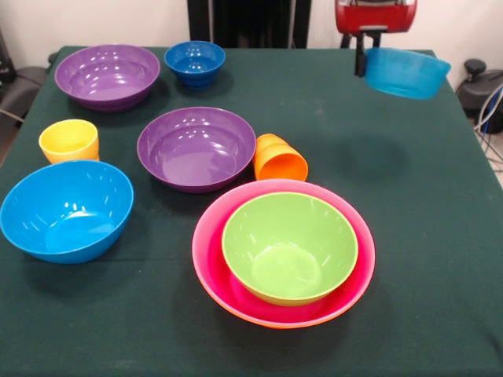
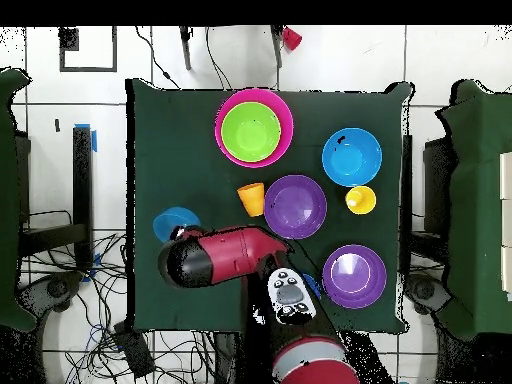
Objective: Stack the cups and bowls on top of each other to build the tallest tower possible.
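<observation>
A dark green surface (image 1: 409, 236) is shown from the front. At the left edge a light blue bowl (image 1: 66, 210) is set upright, with a yellow cup (image 1: 69, 140) upright just behind it. Farther back a purple bowl (image 1: 107, 75) and a small dark blue bowl (image 1: 195, 62) are placed side by side. A second purple bowl (image 1: 196, 148) is seen at centre, and an orange cup (image 1: 280, 159) is laid on its side just beside its right rim. Near the front edge, the tower (image 1: 283, 251) is formed by a green bowl (image 1: 289, 247) nested in a pink bowl (image 1: 236, 283) over an orange bowl (image 1: 267, 320). At upper right a teal bowl (image 1: 405, 73) is held clear above the surface, tilted, its rim pinched by the tool (image 1: 361, 56).
</observation>
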Tool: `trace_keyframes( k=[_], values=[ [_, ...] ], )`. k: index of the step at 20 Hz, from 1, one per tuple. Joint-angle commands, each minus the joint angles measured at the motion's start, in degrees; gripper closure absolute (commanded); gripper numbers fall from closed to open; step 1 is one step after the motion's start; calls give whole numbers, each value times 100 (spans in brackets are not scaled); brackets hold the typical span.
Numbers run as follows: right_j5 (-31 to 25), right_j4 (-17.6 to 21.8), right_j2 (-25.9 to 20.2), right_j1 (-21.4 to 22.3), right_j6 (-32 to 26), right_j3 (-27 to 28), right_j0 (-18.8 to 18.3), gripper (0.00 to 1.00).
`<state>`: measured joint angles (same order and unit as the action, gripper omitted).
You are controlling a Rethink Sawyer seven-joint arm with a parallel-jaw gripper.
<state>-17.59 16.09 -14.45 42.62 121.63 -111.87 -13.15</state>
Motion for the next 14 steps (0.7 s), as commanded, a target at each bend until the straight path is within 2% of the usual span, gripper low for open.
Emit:
trace_keyframes(
  k=[1, 6, 10, 14],
  values=[
    [-224, 182, -140, -800, 62, 840, 337, 100],
    [-315, 277, -219, -1277, -276, 1419, 152, 100],
    [-164, 560, -117, -1988, -550, 2068, 56, 100],
    [-339, 588, -254, -1995, -643, 2062, -52, 100]
  ],
)
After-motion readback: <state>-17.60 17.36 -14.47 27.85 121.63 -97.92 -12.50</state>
